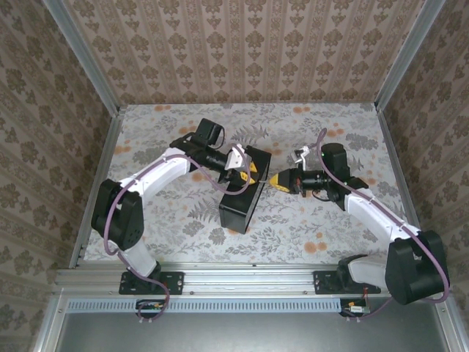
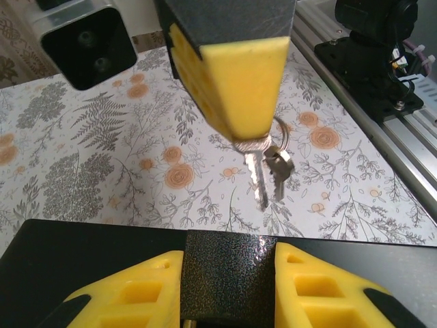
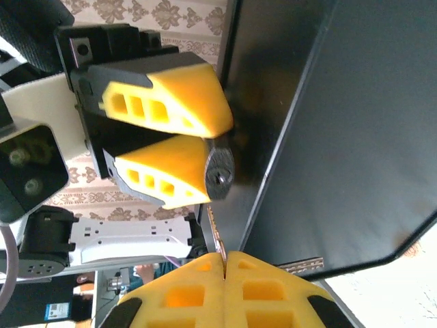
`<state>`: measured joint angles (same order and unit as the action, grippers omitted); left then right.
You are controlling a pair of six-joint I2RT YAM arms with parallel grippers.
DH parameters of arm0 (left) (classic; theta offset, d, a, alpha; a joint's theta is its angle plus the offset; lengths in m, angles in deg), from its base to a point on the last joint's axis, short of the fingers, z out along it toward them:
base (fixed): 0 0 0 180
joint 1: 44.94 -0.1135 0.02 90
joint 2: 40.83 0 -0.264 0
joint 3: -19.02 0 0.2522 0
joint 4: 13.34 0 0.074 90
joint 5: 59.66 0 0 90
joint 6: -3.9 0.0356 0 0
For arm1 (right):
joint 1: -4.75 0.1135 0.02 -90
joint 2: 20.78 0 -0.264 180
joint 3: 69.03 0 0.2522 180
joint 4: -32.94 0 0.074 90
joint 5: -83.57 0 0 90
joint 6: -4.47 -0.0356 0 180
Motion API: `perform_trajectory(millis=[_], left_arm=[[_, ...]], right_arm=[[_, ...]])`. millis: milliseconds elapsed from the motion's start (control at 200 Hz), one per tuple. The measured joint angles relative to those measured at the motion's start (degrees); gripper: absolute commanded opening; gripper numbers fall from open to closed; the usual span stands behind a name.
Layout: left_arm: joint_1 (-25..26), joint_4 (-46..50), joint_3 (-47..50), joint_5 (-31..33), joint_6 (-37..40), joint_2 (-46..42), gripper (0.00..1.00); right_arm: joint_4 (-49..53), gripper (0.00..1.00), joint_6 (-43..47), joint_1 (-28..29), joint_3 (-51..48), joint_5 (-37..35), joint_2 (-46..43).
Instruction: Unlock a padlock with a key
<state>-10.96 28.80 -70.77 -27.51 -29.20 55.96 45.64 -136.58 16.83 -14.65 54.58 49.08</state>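
- Reaching in from the near left, the left arm bends at the elbow and stretches right across the floral table [image 1: 308, 220]. Its wrist ends up over the black box [image 1: 238, 209] in the middle.
- The left gripper [image 1: 248, 171] is only partly open, with its yellow fingers pinching the padlock [image 3: 220, 167] by its dark body, above the box top.
- The padlock's long axis runs roughly left-right. Its keyhole end pokes out past the fingertips and faces the right arm.
- The right arm comes up from the near right, folds back at the elbow and points its gripper left, pretty much nose to nose with the other one.
- The right gripper [image 1: 274, 180] is squeezed fully closed, clamped on the head of the key [image 2: 258, 179].
- The key blade sticks straight out of the pads and points left at the padlock, about in line with it. The tip sits just beside the keyhole end, but I can't tell if it's actually touching.
- A second key [image 2: 280, 169] hangs loose off the same key ring [image 2: 283, 134], right next to the first.
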Motion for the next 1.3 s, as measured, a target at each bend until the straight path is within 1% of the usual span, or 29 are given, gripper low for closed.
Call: perform_trajectory(millis=[205, 440, 635, 795, 1295], left_arm=[[-0.33, -0.24, 0.00, -0.02, 0.17, 0.00, 0.28], [-0.33, -0.72, 0.02, -0.02, 0.15, 0.02, 0.27], [-0.33, -1.01, 0.02, -0.02, 0.09, 0.02, 0.27], [-0.33, -1.51, 0.02, -0.02, -0.28, 0.02, 0.27], [-0.33, -1.81, 0.02, 0.00, -0.31, 0.02, 0.27]], right_arm=[[-0.26, 0.00, -0.85, -1.97, -2.71, 0.11, -2.03], [-6.51, 0.00, -7.65, -2.01, -4.26, -1.42, -1.99], [-13.00, 0.00, -11.78, -0.35, -4.26, -2.34, 0.31], [-13.64, 0.00, -12.20, 1.29, -4.24, -2.34, 1.53], [-14.01, 0.00, -12.17, 1.33, -4.24, -2.54, 1.07]])
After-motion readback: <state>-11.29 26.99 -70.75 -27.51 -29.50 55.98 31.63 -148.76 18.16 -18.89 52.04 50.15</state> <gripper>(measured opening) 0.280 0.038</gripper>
